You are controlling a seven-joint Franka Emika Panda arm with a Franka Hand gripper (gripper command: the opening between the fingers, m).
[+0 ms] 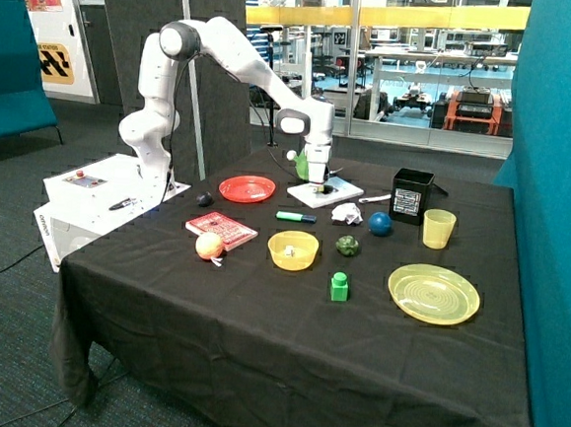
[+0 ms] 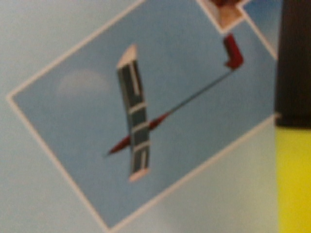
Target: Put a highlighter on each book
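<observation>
The white book [image 1: 339, 189] lies at the back of the black table. My gripper [image 1: 316, 180] is low over it, almost at its cover. The wrist view is filled by that cover's blue picture of a glider [image 2: 138, 121]. At that view's edge lies a yellow highlighter [image 2: 294, 174] with a black end, right against the cover. A green highlighter [image 1: 295, 216] lies on the cloth just in front of the white book. The red book [image 1: 227, 229] lies nearer the table's front corner, with an orange ball [image 1: 210, 245] at its front edge.
A red plate [image 1: 247, 188] lies beside the white book. A green object [image 1: 300, 161] shows beside the gripper. Yellow bowl [image 1: 293, 249], crumpled paper [image 1: 346, 213], blue ball [image 1: 380, 223], black box [image 1: 411, 195], yellow cup [image 1: 439, 229], yellow plate [image 1: 433, 293] and green block [image 1: 339, 287] are spread around.
</observation>
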